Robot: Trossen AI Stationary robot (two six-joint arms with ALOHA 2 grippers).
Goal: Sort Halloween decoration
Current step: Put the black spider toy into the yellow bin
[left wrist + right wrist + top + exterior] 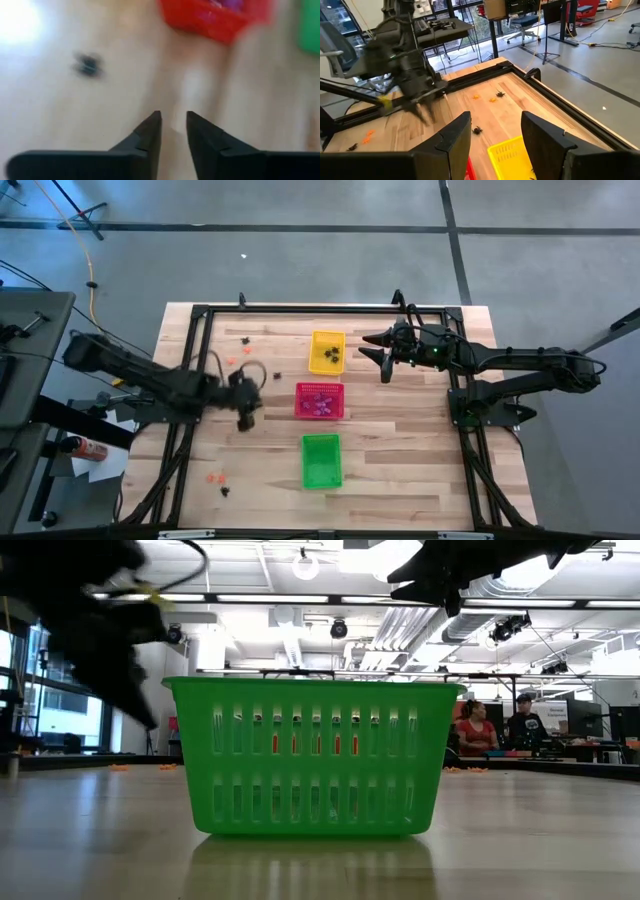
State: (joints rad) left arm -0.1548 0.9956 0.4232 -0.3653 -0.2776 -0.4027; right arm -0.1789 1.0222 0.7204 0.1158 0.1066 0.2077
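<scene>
The left pincer (246,416), slightly parted and empty, hovers left of the red mesh basket (320,401). The right pincer (377,352), released, waits right of the yellow mesh basket (327,352). Tiny orange trinkets (214,477) lie on the wooden desk (400,460), left of the green basket (321,460).

No text, label, brand, number or sign can be read in any of the views. The bright panels in the room behind the table in the low view are too small to make out.
</scene>
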